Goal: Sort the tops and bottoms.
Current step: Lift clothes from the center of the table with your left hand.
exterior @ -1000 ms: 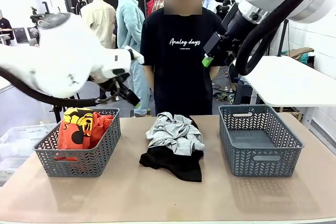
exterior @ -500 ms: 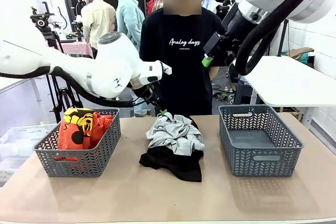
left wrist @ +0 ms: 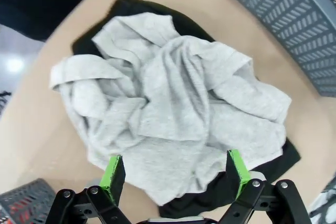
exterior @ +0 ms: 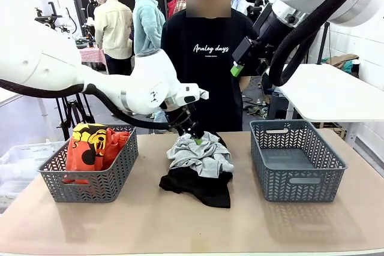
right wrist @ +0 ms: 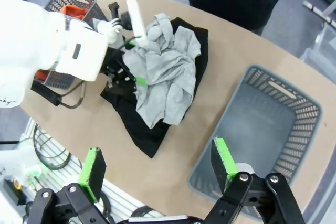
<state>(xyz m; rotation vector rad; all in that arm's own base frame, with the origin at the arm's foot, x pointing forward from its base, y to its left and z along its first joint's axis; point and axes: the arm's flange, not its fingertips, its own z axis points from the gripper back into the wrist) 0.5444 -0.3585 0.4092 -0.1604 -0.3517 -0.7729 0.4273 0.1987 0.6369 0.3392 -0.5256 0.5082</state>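
A light grey sweatshirt (exterior: 201, 154) lies crumpled on top of a plain black garment (exterior: 201, 189) at the middle of the table. My left gripper (exterior: 193, 133) hangs open just above the pile's far edge; in its wrist view the sweatshirt (left wrist: 173, 114) lies between and beyond the open fingers of this gripper (left wrist: 175, 167), with black cloth (left wrist: 273, 156) showing under it. An orange-red printed shirt (exterior: 93, 145) lies in the left basket (exterior: 90, 181). My right gripper (exterior: 240, 64) stays open high over the table; its own view (right wrist: 158, 163) looks down on the pile (right wrist: 168, 77).
The right grey lattice basket (exterior: 297, 187) holds nothing and also shows from above (right wrist: 262, 124). A person in a black lettered T-shirt (exterior: 207, 58) stands at the far side behind the pile. Bare tabletop (exterior: 150, 220) runs along the near edge.
My left arm has swung right from above the left basket and come down over the pile in the middle. The right arm has not moved.
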